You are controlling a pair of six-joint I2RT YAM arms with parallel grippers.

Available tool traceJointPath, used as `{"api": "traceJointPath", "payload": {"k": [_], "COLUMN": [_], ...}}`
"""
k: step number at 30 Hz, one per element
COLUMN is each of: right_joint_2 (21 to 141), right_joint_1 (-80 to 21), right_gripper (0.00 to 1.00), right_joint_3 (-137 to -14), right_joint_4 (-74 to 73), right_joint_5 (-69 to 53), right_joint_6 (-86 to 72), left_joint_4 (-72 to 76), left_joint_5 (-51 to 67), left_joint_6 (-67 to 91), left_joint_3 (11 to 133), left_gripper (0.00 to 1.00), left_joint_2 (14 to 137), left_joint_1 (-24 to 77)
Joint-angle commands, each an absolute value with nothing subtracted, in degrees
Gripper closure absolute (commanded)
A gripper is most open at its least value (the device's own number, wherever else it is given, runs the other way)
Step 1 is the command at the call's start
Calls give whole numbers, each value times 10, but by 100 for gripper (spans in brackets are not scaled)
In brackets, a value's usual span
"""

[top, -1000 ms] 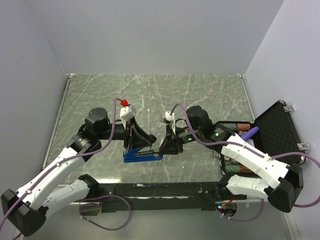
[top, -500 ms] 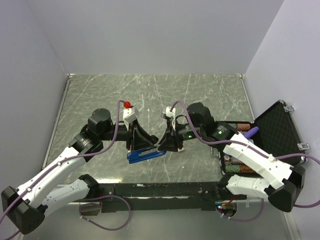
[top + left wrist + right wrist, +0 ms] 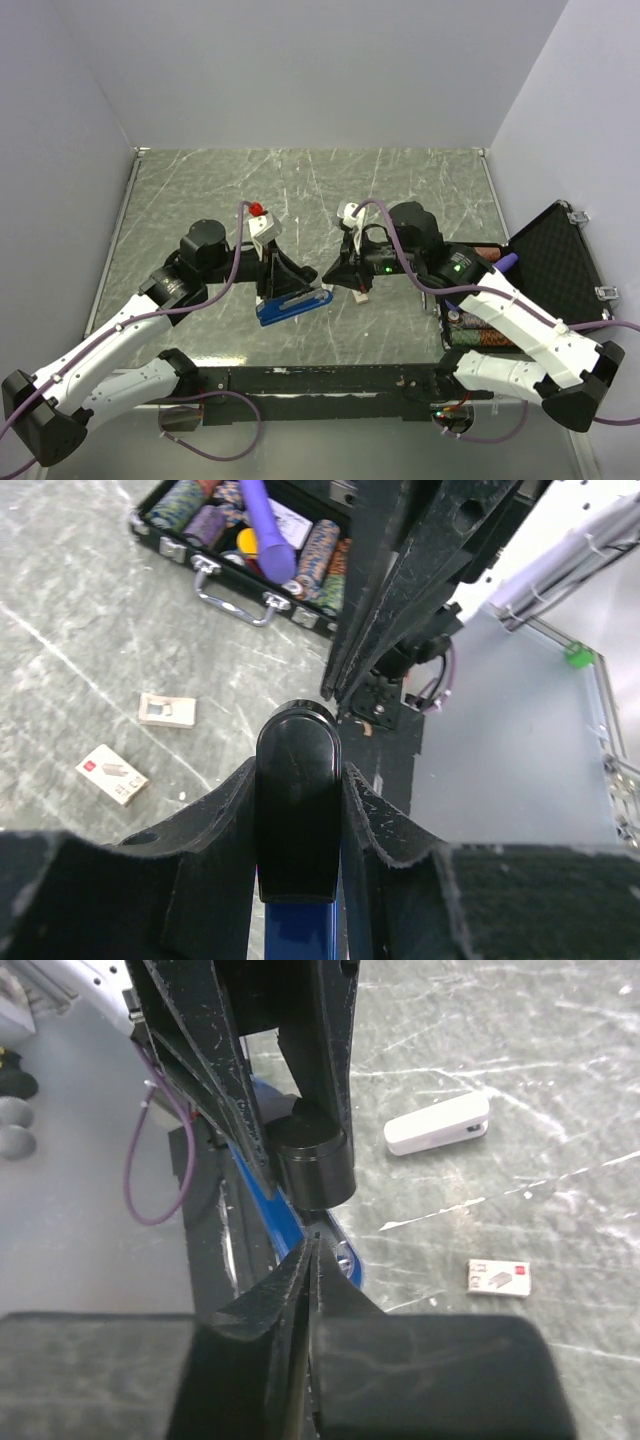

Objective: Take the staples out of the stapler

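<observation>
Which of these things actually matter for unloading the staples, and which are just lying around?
Part of the job:
- the stapler, clamped in the left pincer
- the right pincer, shut, its tips close to the stapler

Just lying about:
- the open case of poker chips
- two small boxes
- the white bar

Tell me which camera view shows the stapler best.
Top external: the stapler shows its full blue length, clamped in the left gripper. Left wrist shows only its black rounded end and a sliver of blue. Right wrist shows just the black end between the left gripper's fingers and part of the blue body.
</observation>
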State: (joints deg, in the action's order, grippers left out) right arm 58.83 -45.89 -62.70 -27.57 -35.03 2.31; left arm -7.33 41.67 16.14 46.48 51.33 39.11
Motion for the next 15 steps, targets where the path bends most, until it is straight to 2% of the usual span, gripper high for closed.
{"api": "traceJointPath", "payload": {"k": [1,15], "right_joint_2": [595,635], "right_joint_1": [-461,-461], "right_gripper": [100,100], "right_joint_3": [-649,-631], "right_joint_4": [-257,-203], "right_joint_5": [-333,-330], "right_joint_6": [11,-31], "left_joint_4": [-38,-10], "left_joint_5": [370,339], "left_joint_6": [170,192], "left_joint_3": [488,484], "left_gripper": [99,99], "left_joint_2": [499,484], "left_joint_1": [395,396]}}
